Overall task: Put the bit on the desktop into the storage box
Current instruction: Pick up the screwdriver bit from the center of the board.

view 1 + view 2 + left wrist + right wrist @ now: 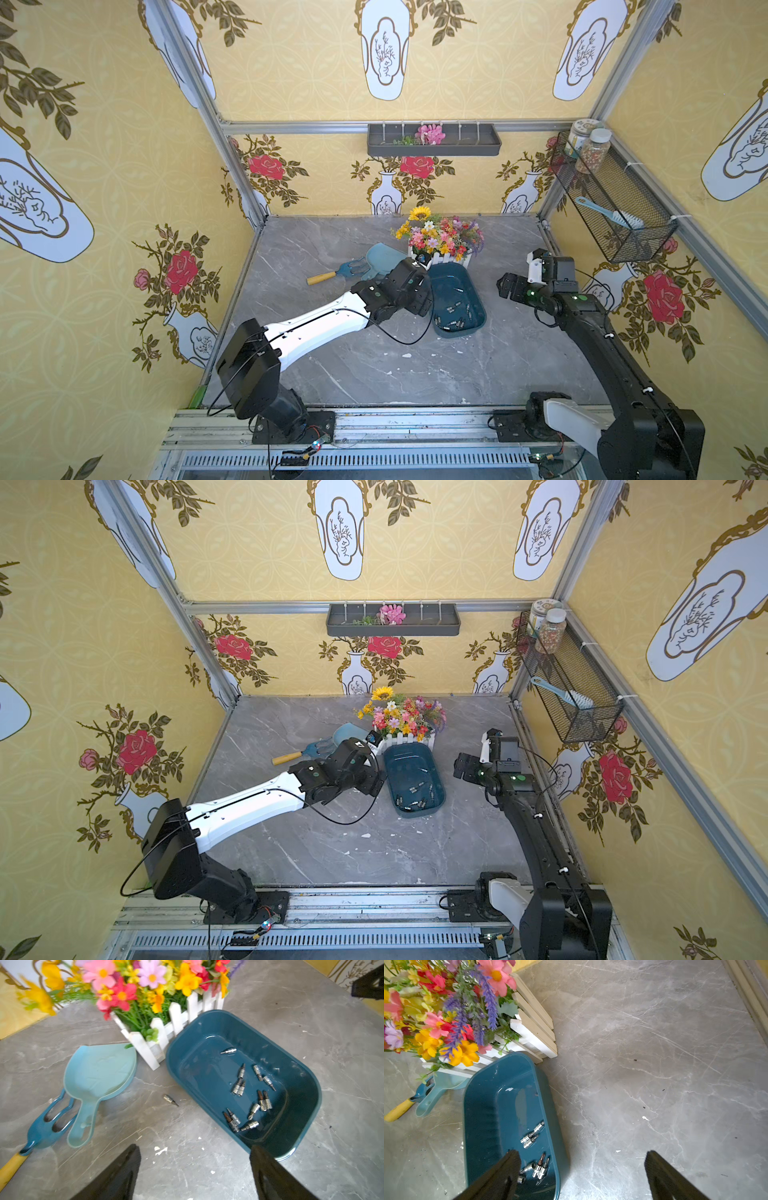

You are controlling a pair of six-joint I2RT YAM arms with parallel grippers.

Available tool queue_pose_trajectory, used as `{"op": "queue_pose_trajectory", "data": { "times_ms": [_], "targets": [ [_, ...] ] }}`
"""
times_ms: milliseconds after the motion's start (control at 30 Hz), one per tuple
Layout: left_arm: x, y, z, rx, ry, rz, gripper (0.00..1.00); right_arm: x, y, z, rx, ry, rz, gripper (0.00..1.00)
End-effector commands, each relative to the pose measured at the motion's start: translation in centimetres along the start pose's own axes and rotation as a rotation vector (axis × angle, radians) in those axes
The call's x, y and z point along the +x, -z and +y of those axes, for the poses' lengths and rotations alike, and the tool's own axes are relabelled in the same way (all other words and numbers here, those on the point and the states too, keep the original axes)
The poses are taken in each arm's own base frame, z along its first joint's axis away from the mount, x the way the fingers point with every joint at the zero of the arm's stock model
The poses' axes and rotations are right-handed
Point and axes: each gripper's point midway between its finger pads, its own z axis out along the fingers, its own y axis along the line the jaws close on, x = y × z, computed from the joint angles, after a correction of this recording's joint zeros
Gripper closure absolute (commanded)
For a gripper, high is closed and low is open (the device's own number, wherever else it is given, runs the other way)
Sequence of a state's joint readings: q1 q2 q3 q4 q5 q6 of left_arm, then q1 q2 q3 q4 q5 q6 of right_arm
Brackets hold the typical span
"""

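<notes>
**One bit lies outside the box**

Both top views: the left arm (316, 320) hides the bit, beside the storage box (451, 282).
Left wrist: the bit (170, 1100) lies on the table (311, 1022) ahead of the wide, empty left gripper (195, 1148), tip slanting boxward.
Right wrist: the right gripper (582, 1152) is wide and empty across the box, likely farther.

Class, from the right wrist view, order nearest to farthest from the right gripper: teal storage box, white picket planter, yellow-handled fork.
1. Dark teal plastic storage box, beside the right gripper.
2. White wooden picket planter, behind the box.
3. Yellow-handled blue fork, past both.
</notes>
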State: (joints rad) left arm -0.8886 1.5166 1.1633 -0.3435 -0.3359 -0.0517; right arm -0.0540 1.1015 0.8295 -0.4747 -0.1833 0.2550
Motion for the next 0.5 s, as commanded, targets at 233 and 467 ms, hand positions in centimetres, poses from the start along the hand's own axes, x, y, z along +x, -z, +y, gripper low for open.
{"op": "queue_pose_trajectory", "data": {
  "times_ms": [233,467],
  "targets": [
    [0.7,3.1,6.5,-0.060,0.271,-0.191,0.08,-1.2,2.0,0.9,-0.025,0.010,-0.050,0.03],
    [1.2,5.4,9.7,-0.077,0.428,-0.330,0.05,-1.2,2.5,2.7,-0.103,0.019,-0.031,0.03]
  ]
}}
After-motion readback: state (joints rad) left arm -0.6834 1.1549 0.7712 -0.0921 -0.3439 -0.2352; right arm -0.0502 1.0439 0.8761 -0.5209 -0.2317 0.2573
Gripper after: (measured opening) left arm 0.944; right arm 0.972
